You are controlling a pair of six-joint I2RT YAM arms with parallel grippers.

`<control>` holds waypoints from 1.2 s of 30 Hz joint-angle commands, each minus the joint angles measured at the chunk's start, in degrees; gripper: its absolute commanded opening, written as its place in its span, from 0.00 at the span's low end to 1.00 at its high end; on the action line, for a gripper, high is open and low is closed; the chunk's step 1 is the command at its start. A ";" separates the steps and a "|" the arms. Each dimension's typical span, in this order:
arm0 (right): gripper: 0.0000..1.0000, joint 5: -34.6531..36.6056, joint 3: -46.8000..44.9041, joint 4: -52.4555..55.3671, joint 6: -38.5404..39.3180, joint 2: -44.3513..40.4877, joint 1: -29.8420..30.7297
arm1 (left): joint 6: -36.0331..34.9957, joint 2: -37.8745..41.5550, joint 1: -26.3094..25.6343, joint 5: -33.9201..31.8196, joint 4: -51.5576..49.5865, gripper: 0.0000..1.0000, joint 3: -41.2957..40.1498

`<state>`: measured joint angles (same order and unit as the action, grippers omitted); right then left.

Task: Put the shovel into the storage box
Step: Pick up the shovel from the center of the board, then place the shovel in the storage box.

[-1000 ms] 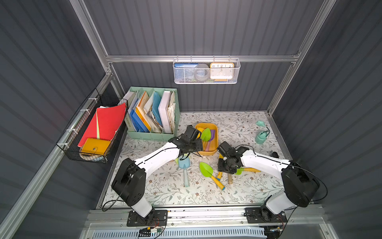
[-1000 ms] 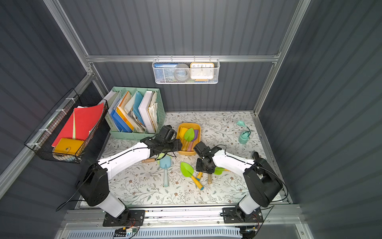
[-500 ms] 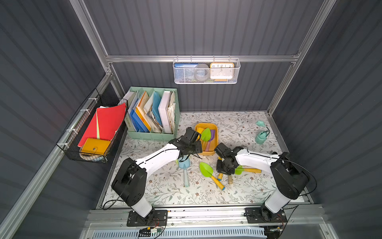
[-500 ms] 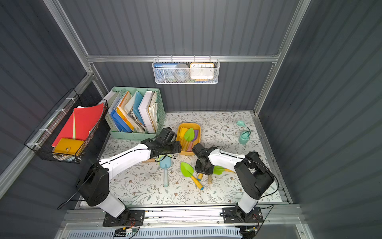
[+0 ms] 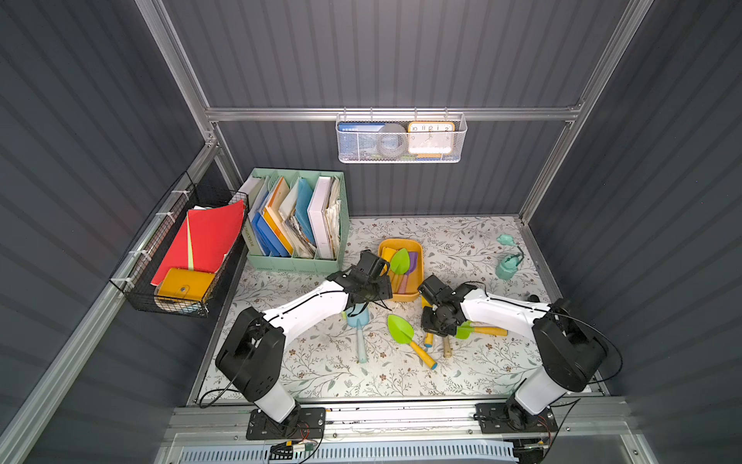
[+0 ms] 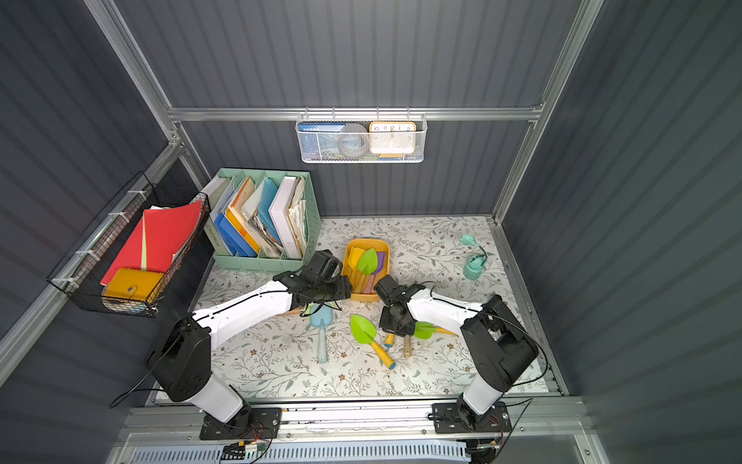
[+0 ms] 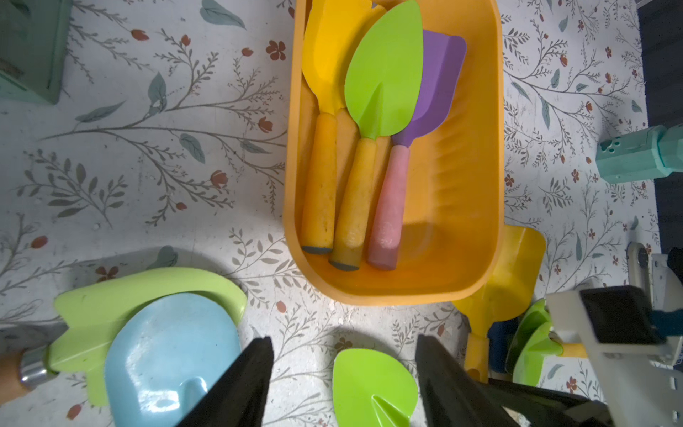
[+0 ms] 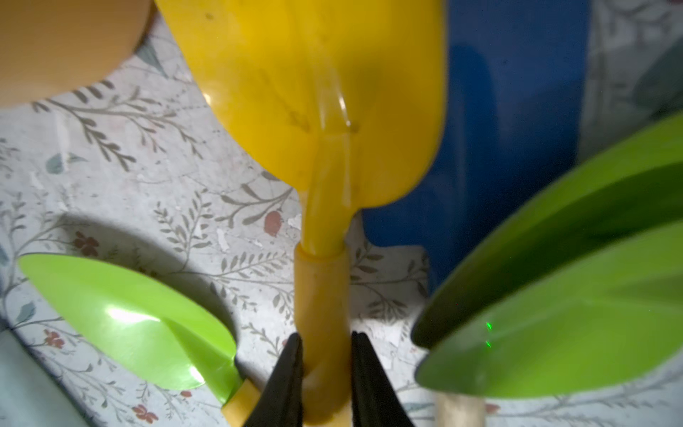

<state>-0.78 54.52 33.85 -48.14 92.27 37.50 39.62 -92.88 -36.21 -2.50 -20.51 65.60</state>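
Right now, your right gripper (image 8: 326,334) pinches the handle of the yellow shovel (image 8: 325,166), its two black fingers pressed against either side, partway down the handle. The shovel lies on the floral mat (image 5: 461,249) with its long axis running near to far. Its blade is at the far end, just beside the near right corner of the storage box (image 7: 462,207); whether blade and box touch cannot be told. So the box sits far and slightly left of the fingers, its length roughly in line with the shovel's. Three shovels already lie inside, toward its left side, and the right side is bare. Your left gripper (image 7: 343,340) hangs with fingers spread and empty by the box's near left corner, near a blue shovel (image 7: 170,355). The right arm is the nearer one. A lift, then a short carry far and left, looks enough.
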 commanded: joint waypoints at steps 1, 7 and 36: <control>0.18 2.57 1.84 2.56 0.65 -2.75 -0.74 | 1.81 2.41 0.10 0.67 -0.67 0.67 -0.82; 0.18 3.50 2.95 4.81 1.82 -4.87 -1.97 | 2.07 2.61 0.17 0.13 -0.52 0.68 -1.42; 0.18 3.59 24.96 11.27 14.98 4.00 -3.86 | 5.95 7.89 0.27 -2.84 -0.58 0.70 -8.54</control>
<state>2.66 76.36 43.38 -35.73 94.54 34.11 44.45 -86.78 -36.21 -4.45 -20.34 57.98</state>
